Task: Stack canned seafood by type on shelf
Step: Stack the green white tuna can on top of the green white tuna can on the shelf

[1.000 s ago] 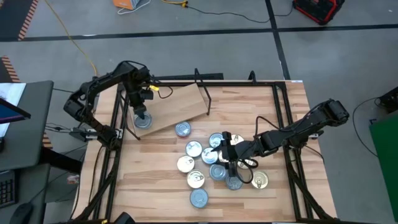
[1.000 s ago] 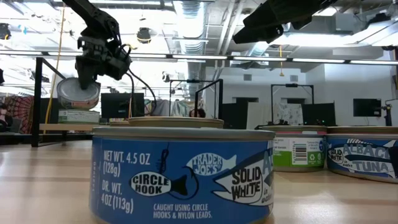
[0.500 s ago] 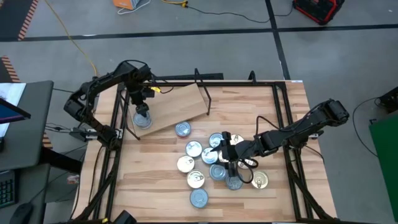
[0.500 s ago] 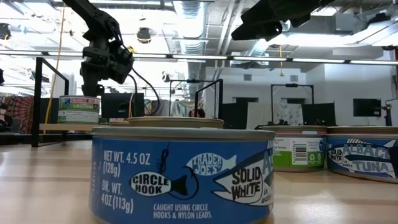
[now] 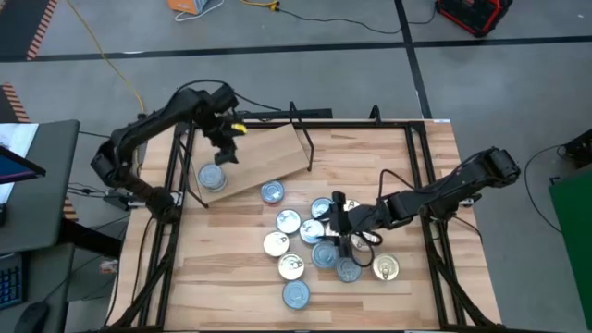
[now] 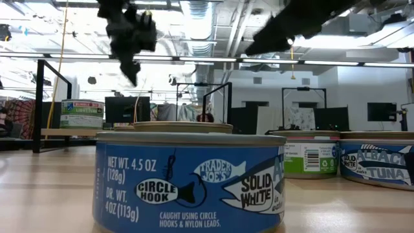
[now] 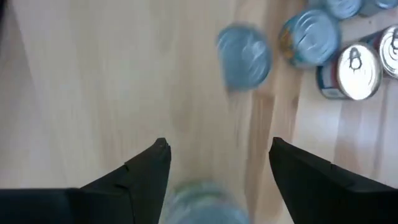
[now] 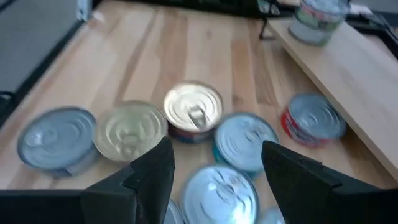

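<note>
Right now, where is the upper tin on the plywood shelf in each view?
High view: tin on the shelf near the board's left end, below the open left gripper.
Low view: far left, green-labelled.
Left wrist view: probably the blurred round shape between the fingers.
Right wrist view: far corner, on the board.
Shared landmark: the shelf.

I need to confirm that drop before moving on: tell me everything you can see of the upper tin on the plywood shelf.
The tin is a small, flat round can with a silver lid, standing upright on another tin near the left end of the shelf, a light plywood board. From the low view its side label looks green and white. Nothing grips it: the left gripper is open and raised clear of it, over the board. The remaining tins lie off the shelf on the tabletop.
</note>
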Available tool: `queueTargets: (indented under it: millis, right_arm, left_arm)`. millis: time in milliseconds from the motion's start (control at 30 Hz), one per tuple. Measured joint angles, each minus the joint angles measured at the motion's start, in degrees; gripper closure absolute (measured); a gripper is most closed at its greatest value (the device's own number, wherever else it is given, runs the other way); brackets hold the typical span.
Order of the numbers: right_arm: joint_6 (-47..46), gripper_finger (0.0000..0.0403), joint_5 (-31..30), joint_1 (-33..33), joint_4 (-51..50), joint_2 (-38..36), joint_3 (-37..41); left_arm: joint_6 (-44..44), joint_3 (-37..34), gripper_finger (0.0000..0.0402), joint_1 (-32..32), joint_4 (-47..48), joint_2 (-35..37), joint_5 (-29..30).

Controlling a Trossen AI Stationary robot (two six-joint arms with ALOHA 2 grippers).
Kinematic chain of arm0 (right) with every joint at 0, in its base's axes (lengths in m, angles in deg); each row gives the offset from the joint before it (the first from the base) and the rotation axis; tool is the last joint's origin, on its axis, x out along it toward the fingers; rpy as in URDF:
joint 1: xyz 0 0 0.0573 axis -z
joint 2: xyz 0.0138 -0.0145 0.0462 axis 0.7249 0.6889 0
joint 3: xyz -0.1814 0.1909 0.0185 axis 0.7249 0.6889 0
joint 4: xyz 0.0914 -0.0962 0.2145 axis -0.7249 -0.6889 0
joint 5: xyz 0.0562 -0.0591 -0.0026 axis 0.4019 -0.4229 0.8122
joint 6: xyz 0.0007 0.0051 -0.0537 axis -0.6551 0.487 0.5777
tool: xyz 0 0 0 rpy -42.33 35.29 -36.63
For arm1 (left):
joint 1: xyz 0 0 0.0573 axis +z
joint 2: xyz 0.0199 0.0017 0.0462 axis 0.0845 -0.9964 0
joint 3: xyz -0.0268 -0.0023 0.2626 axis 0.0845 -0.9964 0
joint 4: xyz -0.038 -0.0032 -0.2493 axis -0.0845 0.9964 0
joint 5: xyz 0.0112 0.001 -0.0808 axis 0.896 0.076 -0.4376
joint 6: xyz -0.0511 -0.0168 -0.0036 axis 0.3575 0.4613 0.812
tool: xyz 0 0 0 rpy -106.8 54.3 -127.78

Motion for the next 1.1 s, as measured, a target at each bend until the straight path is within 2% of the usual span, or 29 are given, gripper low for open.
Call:
queueTargets:
  millis: [267,400,600,733,967,1100]
  right_arm:
    - [-1.5,0.0133,-0.2,-0.7,0.4,-10.2,5.0]
    - [-1.2,0.0133,-0.2,-1.4,7.5,-12.1,7.9]
    - [-1.6,0.0133,0.2,-0.5,11.4,-8.7,8.6]
    - [-3.1,0.0133,3.0,0.4,11.5,-6.7,7.8]
    - [-7.0,0.0133,3.2,0.1,-9.2,-7.3,0.5]
    - [-10.3,0.0133,3.3,2.3,-20.4,-5.3,-2.3]
  left_arm:
    - [7.7,-0.1,0.0179,-13.0,-10.5,8.4,1.6]
    - [13.2,-4.3,0.0195,-21.4,-15.4,13.5,2.9]
    - [23.1,-13.9,0.0212,-36.9,-27.9,19.2,16.1]
    - [28.9,-18.8,0.0214,-47.4,-33.8,20.1,25.3]
    - [41.7,-23.6,0.0214,-63.4,-43.5,17.5,41.6]
    - [47.8,-23.9,0.0214,-68.9,-48.2,12.5,48.1]
